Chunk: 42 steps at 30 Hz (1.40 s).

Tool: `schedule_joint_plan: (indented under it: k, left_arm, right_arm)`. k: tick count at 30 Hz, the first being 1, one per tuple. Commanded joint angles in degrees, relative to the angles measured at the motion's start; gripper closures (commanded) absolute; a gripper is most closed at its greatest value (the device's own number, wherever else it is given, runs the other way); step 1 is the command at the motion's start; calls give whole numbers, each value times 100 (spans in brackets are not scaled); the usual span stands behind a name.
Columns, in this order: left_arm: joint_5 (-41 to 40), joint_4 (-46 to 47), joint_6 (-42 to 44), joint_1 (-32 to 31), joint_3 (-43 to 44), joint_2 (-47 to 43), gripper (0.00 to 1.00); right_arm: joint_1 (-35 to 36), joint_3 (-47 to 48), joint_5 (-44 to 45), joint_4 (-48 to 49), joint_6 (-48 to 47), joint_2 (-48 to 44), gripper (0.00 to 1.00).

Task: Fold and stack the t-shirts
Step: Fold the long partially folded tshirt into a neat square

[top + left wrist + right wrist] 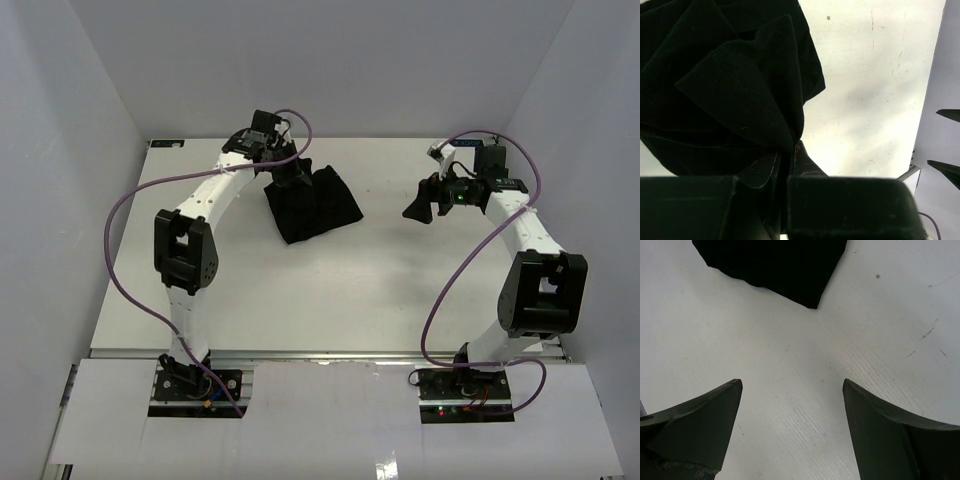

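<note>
From above, the black shirt [312, 205] lies bunched on the far middle of the worktop [400, 290]. The left claw [287, 180] is at its far-left edge, and the right claw [422, 205] is well apart to the right.

Only the left wrist view shows the grip: the left claw [788, 157] is clenched on a pinched fold of shirt [730, 85].

The right wrist view shows the right claw [791, 387] released, jaws wide over bare worktop. A shirt corner [785, 270] lies ahead, untouched.
</note>
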Motion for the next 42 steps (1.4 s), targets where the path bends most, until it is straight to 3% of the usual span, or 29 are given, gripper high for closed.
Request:
schedule_joint_plan:
  k: [1,33,42]
  left_arm:
    - [97,11,-101,-109,229,50,92]
    - [-87,2,-734,-416,1248,1351,92]
    - [-333,99,-892,-425,1380,1457,88]
  right_arm:
    - [-8,-22,4,94,-2,-89,12]
    - [-8,-462,-22,165,-29,-264,12]
    - [-8,-576,-48,147,-29,-308,12]
